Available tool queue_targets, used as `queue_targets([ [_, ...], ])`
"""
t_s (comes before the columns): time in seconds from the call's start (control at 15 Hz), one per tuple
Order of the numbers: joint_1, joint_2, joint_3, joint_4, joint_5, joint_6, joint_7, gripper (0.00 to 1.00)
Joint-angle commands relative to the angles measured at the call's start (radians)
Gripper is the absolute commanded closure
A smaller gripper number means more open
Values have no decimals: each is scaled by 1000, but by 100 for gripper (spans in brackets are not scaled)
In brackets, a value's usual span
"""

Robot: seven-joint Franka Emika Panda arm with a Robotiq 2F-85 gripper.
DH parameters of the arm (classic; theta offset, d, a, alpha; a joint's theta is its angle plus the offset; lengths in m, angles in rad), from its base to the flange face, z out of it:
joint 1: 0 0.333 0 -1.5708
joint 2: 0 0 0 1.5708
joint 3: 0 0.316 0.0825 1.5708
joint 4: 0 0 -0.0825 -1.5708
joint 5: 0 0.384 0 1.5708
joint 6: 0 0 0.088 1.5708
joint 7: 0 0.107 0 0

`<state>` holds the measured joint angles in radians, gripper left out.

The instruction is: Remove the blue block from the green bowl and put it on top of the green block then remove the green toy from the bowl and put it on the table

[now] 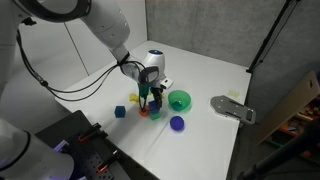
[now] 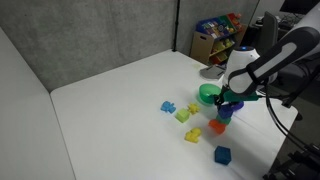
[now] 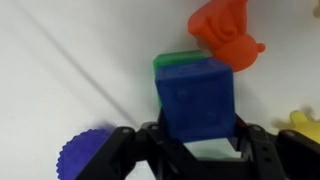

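Note:
In the wrist view the dark blue block [image 3: 196, 98] sits between my gripper's [image 3: 198, 135] two fingers, and both fingers touch its sides. A green block [image 3: 170, 58] shows just behind and under it. In both exterior views the gripper [image 1: 151, 100] [image 2: 228, 102] points down at the white table [image 1: 200, 65] [image 2: 110, 95], right beside the green bowl [image 1: 180, 100] [image 2: 207, 94]. The green toy can be made out inside the bowl. A lookalike blue cube [image 1: 120, 112] [image 2: 222, 155] lies apart on the table.
An orange toy [image 3: 225, 30] [image 2: 217, 126] lies close to the stack. A round purple thing [image 1: 177, 123] [image 3: 85, 152] is near the bowl. A yellow-green block [image 2: 184, 115] and a cyan toy [image 2: 168, 105] are scattered nearby. A grey device [image 1: 233, 108] sits at the table's edge.

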<state>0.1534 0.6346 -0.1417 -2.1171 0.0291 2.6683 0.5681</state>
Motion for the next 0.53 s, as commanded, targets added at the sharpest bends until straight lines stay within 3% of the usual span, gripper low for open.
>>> queue_targets([
  [0.0, 20, 7, -19, 10, 16, 7, 22, 69],
  [0.2, 25, 5, -24, 8, 13, 8, 29, 69],
  [0.27, 25, 4, -25, 7, 14, 6, 29, 30],
  [0.33, 24, 3, -24, 7, 15, 6, 30, 18],
  [0.47, 23, 1, -23, 6, 15, 5, 32, 5],
])
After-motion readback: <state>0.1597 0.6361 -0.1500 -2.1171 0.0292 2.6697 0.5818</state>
